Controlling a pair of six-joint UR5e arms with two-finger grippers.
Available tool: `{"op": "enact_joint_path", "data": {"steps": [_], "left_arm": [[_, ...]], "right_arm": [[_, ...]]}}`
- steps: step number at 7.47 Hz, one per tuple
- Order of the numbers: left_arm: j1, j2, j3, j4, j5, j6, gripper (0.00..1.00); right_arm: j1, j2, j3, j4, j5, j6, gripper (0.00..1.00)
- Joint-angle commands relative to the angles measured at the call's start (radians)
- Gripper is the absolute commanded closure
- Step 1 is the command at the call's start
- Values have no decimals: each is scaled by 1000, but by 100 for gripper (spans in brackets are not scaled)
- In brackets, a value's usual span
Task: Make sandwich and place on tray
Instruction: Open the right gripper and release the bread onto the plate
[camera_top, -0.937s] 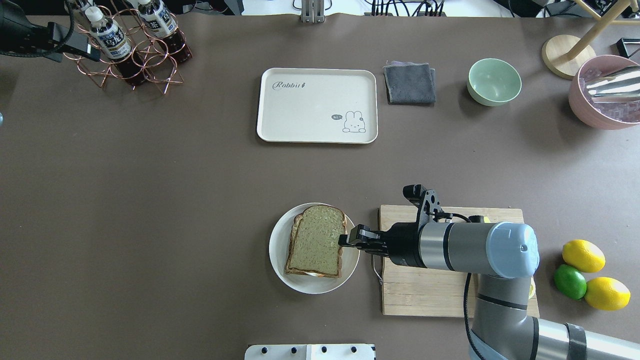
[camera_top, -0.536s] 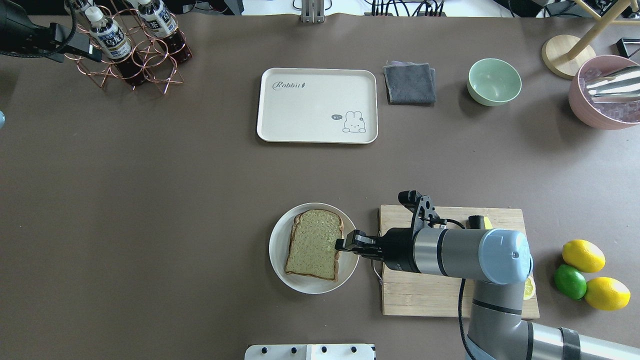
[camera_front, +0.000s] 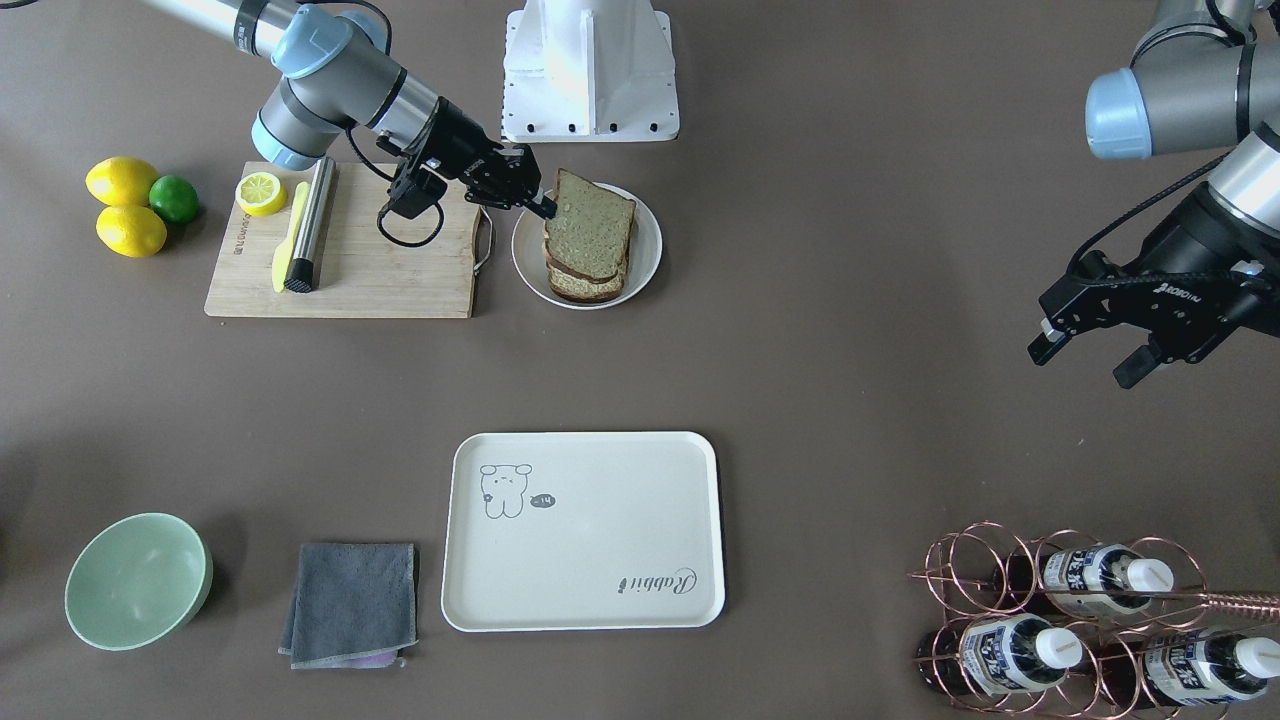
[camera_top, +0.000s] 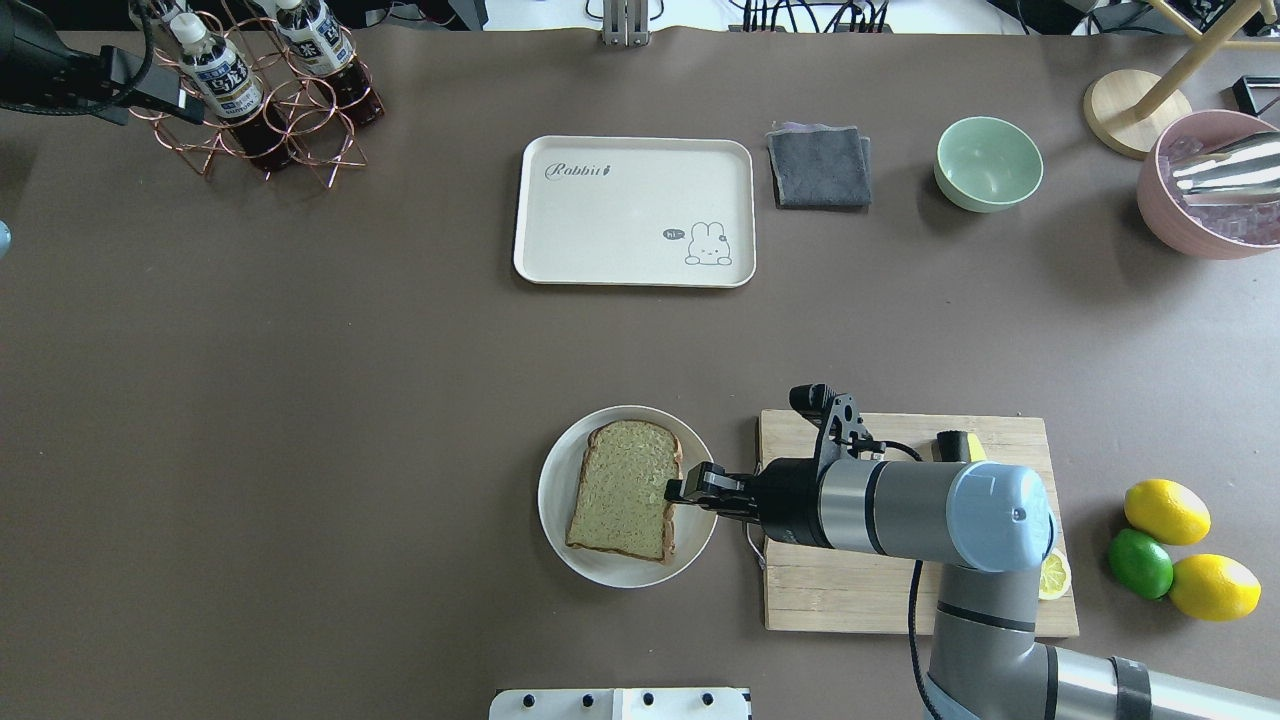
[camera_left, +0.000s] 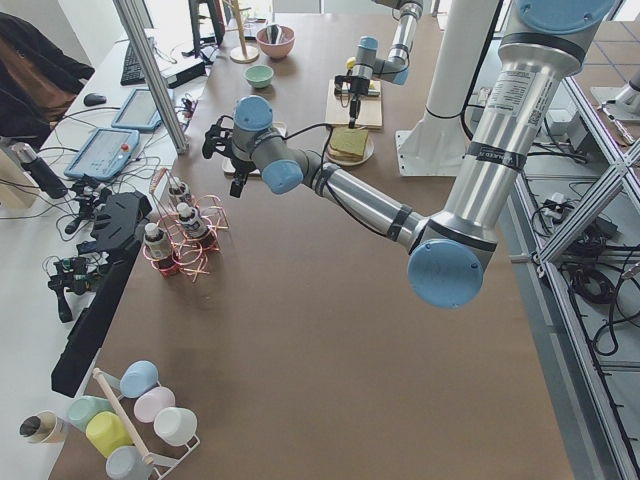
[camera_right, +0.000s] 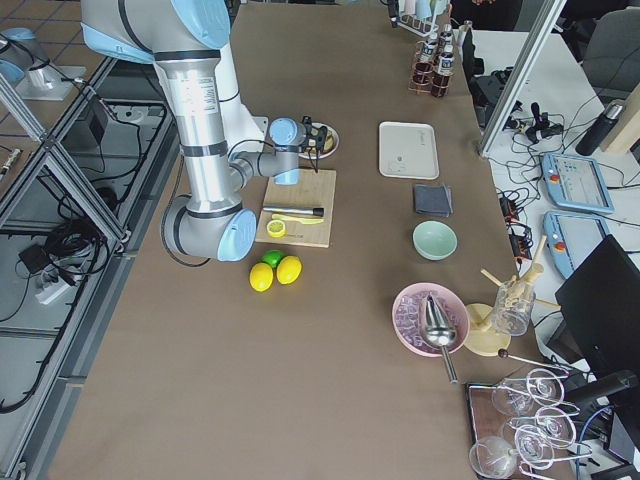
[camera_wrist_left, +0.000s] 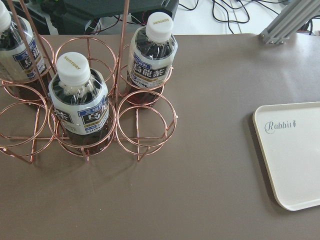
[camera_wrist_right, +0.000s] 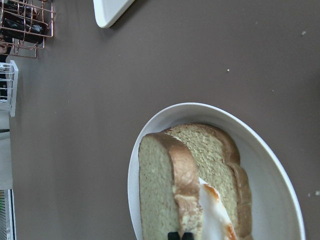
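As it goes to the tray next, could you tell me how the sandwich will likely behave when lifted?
The sandwich is a stack, the fried egg poking out between the slices, so layers may slide apart unless pinched together. The slices look thick and flat, so probably stiff. With the right gripper at one edge only, it could tilt.

Right arm (camera_top: 880, 505) and left arm (camera_front: 1190, 85): brushed silver tubes joined by rounded grey housings with pale blue end caps. Each ends in a black two-finger pincer: right pincer (camera_top: 672, 492); left pincer (camera_front: 1082, 364), lettered ROBOTIQ. A black cable (camera_front: 408, 245) loops at the right wrist. The white base (camera_front: 590, 70) carries dark screws.
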Motion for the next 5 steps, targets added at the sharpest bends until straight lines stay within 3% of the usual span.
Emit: {"op": "enact_joint_path", "data": {"steps": [1, 2, 3, 5], "left_arm": [[0, 0, 2, 0, 0, 0, 3], [0, 0, 2, 0, 0, 0, 2], [0, -2, 6, 0, 0, 0, 2], [0, -3, 6, 0, 0, 0, 3]], "right_arm": [[0, 1, -19, 0, -2, -1, 90], [0, -1, -19, 2, -2, -1, 23], [0, 1, -18, 2, -2, 1, 2], [24, 1, 8, 2, 3, 7, 1]]}}
